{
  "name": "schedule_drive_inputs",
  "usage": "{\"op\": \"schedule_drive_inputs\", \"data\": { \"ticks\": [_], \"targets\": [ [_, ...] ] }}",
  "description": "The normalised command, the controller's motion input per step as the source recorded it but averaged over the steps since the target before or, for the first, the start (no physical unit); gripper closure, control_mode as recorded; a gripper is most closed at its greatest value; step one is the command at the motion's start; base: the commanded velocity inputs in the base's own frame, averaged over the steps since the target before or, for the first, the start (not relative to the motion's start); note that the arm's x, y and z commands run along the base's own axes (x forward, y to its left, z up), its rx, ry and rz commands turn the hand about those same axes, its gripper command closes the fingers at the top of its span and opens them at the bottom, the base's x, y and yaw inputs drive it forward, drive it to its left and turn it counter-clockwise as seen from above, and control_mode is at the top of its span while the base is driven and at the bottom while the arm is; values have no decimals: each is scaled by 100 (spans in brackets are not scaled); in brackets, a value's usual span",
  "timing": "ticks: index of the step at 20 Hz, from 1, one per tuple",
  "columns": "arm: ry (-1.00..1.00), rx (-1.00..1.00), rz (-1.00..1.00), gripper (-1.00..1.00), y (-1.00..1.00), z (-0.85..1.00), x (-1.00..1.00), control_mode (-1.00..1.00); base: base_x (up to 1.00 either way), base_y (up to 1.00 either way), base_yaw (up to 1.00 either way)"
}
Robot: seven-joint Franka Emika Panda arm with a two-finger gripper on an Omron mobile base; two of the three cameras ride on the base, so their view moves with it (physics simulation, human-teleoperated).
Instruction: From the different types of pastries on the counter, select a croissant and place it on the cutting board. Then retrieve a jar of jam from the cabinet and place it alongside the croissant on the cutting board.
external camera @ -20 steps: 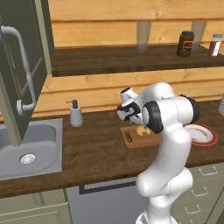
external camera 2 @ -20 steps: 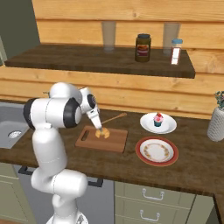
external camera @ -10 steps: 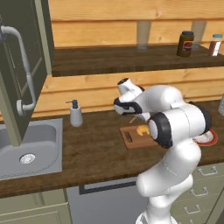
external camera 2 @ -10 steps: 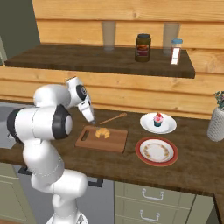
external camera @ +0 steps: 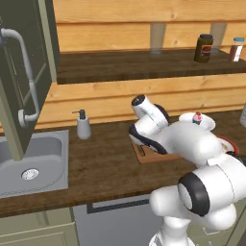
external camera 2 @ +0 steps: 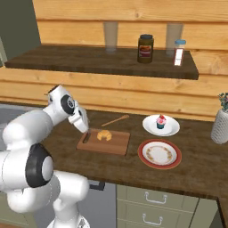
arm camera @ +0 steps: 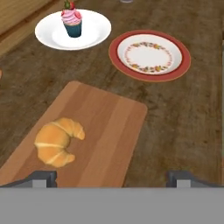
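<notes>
Croissant (arm camera: 56, 141) lies on board (arm camera: 109, 127); claw (arm camera: 111, 178) spread, empty. Swinging toward the jam, arm might hit the shelf (external camera 2: 102, 62).

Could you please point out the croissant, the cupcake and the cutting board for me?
croissant (arm camera: 57, 141), hand view, on the middle of its golden body.
cupcake (arm camera: 72, 27), hand view, on its blue wrapper.
cutting board (arm camera: 109, 127), hand view, on its bare wood.

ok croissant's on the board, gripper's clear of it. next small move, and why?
Probably lift the gripper up and away from the board toward the shelf, for the jam. The croissant lies free on the board, the finger tips stand apart with nothing between them, and no red-filled jar shows on the counter.
</notes>
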Motion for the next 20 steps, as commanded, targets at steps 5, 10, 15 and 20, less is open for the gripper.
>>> {"op": "schedule_drive_inputs", "data": {
  "ticks": [5,10,15,20],
  "targets": [
    [-13,-11,23,-100,0,22,-43,-100,0,0,0],
    [-10,-8,19,-100,0,14,-19,-100,0,0,0],
    [0,0,0,-100,0,0,0,-100,0,0,0],
    [0,0,0,-100,0,0,0,100,-49,0,7]
  ]
}}
